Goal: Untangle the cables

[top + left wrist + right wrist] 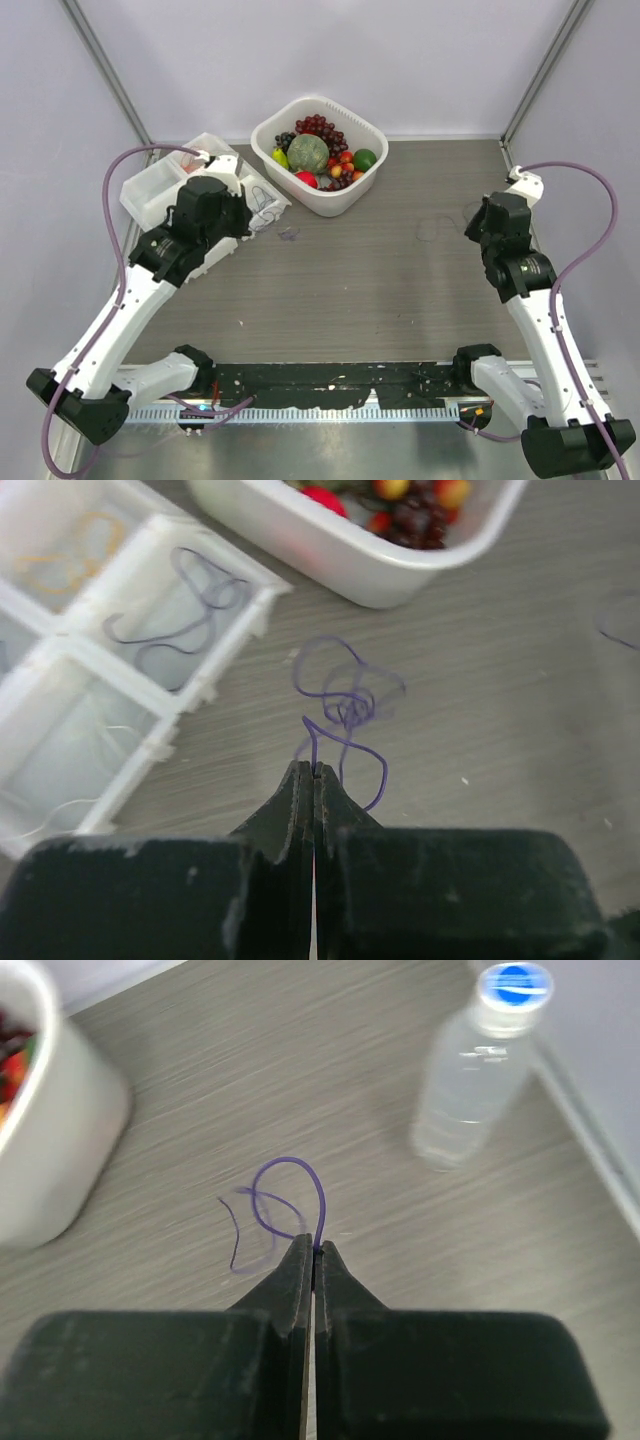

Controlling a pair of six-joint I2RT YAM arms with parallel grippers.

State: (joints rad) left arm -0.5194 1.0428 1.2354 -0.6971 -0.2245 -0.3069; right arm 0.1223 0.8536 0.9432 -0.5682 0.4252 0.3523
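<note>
Grey wood-grain table [380, 290]. White plastic fruit basket [372, 135]; compartment tray [165, 725] beside it; clear bottle [470, 1080]. Left gripper [314, 770] clenched, pinching hair-thin purple tangle [345, 705] above table beside tray. Right gripper [314, 1245] clenched on purple loop [288, 1161] near bottle.

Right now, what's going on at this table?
Cable untangling is under way. The left hand is shut on a strand of a purple tangle hanging beside the tray. The right hand is shut on a purple loop near the bottle. The tray already holds a purple cable and a yellowish one in separate compartments.
</note>
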